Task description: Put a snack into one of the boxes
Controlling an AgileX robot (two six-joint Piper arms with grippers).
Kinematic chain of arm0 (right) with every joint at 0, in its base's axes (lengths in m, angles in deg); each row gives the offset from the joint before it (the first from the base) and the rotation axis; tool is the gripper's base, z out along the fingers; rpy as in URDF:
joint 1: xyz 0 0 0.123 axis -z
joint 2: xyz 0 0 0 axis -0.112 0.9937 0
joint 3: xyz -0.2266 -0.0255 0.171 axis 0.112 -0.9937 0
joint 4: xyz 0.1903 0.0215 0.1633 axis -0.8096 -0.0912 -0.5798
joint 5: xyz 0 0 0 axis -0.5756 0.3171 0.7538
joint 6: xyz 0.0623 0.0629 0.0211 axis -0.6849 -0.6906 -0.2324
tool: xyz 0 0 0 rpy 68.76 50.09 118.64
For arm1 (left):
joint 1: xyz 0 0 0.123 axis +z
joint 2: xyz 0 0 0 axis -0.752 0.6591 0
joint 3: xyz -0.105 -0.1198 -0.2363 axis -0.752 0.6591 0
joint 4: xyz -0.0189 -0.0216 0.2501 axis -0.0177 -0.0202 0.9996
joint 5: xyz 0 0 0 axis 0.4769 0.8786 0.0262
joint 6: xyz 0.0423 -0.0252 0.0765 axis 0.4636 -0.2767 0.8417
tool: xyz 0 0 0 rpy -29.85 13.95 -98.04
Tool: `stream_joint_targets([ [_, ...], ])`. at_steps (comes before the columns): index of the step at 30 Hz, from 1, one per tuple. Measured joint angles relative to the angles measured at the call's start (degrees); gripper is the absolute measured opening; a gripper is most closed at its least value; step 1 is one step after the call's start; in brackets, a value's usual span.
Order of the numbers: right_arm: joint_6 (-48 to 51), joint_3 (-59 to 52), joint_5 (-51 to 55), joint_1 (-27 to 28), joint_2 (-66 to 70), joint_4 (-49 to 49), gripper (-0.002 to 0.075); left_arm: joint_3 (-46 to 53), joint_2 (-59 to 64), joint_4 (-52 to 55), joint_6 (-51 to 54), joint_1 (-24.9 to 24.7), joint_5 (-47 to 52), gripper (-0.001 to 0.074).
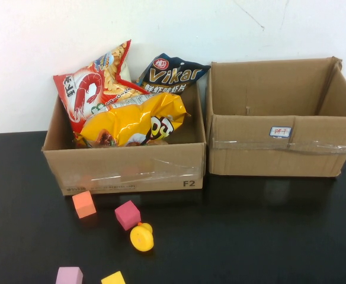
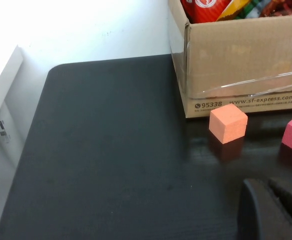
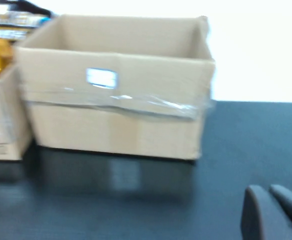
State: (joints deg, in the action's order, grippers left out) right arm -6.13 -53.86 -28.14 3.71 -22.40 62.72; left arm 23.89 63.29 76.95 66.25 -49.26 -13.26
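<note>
Black tabletop (image 1: 268, 236) against a white wall: two cardboard boxes side by side, left box (image 1: 125, 168) holding three snack bags, the red prawn bag (image 1: 90, 92), the dark Vikar bag (image 1: 173, 74) and the yellow bag (image 1: 134, 121), all leaning loosely, probably dropped in rather than packed; right box (image 1: 279, 151) looks empty. Foam blocks and a yellow rubber duck lie scattered in front of the left box, clear of both. Neither arm shows from above; left gripper (image 2: 273, 210) hangs low near the orange block (image 2: 228, 122), right gripper (image 3: 273, 215) faces the right box, both shut, nothing held.
</note>
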Motion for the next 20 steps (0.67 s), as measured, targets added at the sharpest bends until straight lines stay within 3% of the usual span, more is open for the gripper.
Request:
stream_joint_targets([
  [6, -5.6, -6.9, 1.1, 6.4, -7.1, 4.3, 0.0001, 0.0, 0.0, 0.0, 0.0, 0.0, 0.0, -0.0001],
  [10, -8.9, -7.2, 5.9, 7.0, -7.2, 6.9, 0.0001, 0.0, 0.0, -0.1, 0.0, 0.0, 0.0, -0.0001],
  [20, -9.5, -7.2, 6.8, 7.0, -7.2, 7.3, 0.0001, 0.0, 0.0, -0.1, 0.0, 0.0, 0.0, -0.0001],
])
